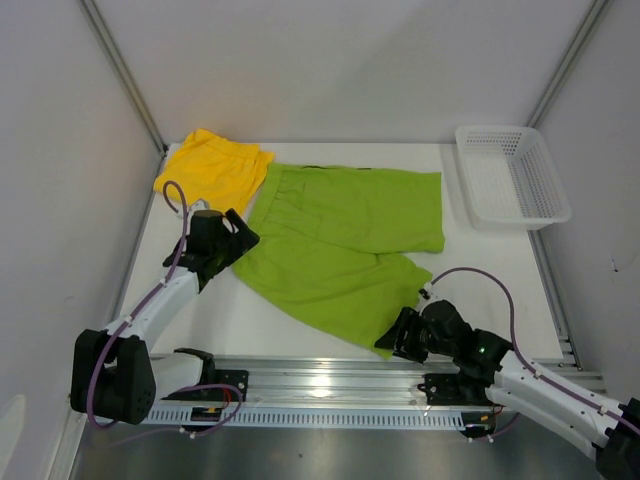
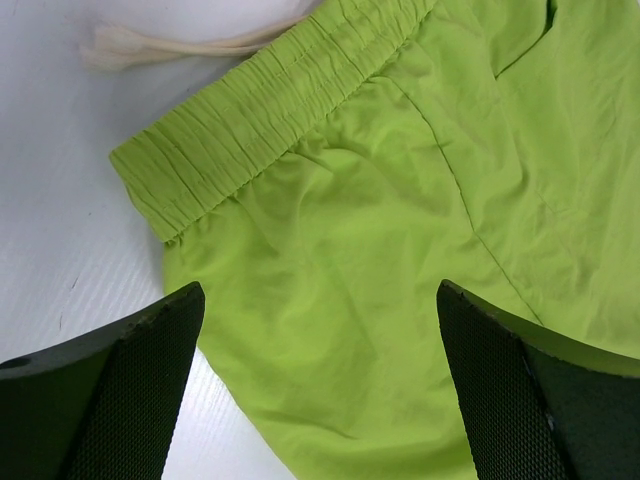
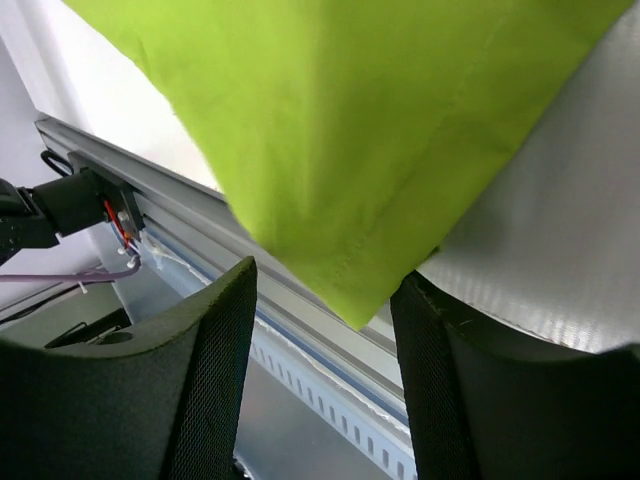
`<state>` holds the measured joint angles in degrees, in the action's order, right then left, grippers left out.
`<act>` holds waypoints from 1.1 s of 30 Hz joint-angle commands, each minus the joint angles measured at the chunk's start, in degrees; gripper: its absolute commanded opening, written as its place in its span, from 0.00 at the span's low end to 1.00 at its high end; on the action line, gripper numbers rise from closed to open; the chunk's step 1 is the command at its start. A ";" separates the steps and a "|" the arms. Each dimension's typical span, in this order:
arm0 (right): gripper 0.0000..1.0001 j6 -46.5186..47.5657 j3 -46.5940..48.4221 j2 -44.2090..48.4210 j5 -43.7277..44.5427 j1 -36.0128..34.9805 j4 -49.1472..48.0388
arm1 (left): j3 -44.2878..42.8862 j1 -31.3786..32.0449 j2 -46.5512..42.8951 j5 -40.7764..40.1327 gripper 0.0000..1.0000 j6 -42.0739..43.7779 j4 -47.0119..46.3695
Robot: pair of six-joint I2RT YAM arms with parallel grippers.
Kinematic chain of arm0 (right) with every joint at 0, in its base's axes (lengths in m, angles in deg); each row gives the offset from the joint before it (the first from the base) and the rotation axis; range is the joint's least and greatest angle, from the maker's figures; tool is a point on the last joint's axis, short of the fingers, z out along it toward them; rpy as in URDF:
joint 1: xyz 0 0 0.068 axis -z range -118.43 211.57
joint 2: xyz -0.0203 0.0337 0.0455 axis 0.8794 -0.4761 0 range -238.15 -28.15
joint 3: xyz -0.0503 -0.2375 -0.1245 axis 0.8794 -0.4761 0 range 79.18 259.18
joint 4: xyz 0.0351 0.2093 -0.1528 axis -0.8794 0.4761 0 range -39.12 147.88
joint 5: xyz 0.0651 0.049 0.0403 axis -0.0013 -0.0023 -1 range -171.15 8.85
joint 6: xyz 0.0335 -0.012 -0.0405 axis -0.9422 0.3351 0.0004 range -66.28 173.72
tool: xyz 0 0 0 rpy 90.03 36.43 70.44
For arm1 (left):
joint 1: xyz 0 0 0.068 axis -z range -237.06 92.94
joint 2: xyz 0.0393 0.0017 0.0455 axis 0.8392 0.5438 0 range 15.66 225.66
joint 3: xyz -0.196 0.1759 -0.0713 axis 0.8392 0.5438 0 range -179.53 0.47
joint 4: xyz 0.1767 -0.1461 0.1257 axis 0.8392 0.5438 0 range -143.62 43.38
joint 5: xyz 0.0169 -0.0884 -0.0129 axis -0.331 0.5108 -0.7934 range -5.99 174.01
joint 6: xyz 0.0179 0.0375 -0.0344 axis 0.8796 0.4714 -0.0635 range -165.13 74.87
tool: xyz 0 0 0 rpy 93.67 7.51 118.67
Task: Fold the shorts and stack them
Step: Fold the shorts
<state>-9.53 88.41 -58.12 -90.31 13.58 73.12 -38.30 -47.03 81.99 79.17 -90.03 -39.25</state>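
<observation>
Lime green shorts (image 1: 345, 240) flat mid-table, yellow shorts (image 1: 212, 168) far-left, just beside.

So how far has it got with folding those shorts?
Early days. The bright yellow fabric shorts sit at the far left, looking compact, perhaps already folded; I can't be sure. The lime green fabric shorts lie spread out, unfolded. In hand: the left gripper hovers open over their waistband corner, and the right gripper has open fingers around a leg hem corner. Left to do: fold the green pair and stack both.

Green shorts (image 2: 400, 250) run off the edges of both wrist views; overhead, the corner cuts off the right arm (image 1: 556, 390).
</observation>
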 commanded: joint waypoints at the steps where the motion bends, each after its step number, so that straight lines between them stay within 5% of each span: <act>1: 0.57 -1.36 0.95 -0.61 3.63 -2.28 -4.14 | 0.62 -0.44 -1.28 -0.78 0.99 1.49 -0.92; 8: 0.56 -1.18 3.34 -2.45 7.06 -5.00 -1.67 | 1.23 -0.44 -1.81 -1.49 0.99 1.75 -0.84; 16: 0.48 -6.19 -2.29 -1.49 6.44 -8.26 -13.18 | 1.50 -0.44 -1.81 -1.05 0.99 1.66 -1.27; 20: 0.00 -6.72 0.60 -0.17 6.36 -8.88 -11.26 | 1.59 -0.44 -1.81 -1.13 0.99 1.84 -1.19; 29: 0.00 -7.51 14.22 -10.88 -1.63 -6.51 0.88 | 1.94 -0.44 -2.08 -1.05 0.99 1.75 -1.54; 33: 0.13 -11.28 13.80 -12.13 -6.46 -4.40 -2.80 | 2.46 -0.44 -1.81 -0.52 0.99 1.66 -2.24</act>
<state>-17.74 101.22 -70.23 -92.00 8.09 70.63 -36.70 -47.12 81.53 78.39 -89.58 -39.34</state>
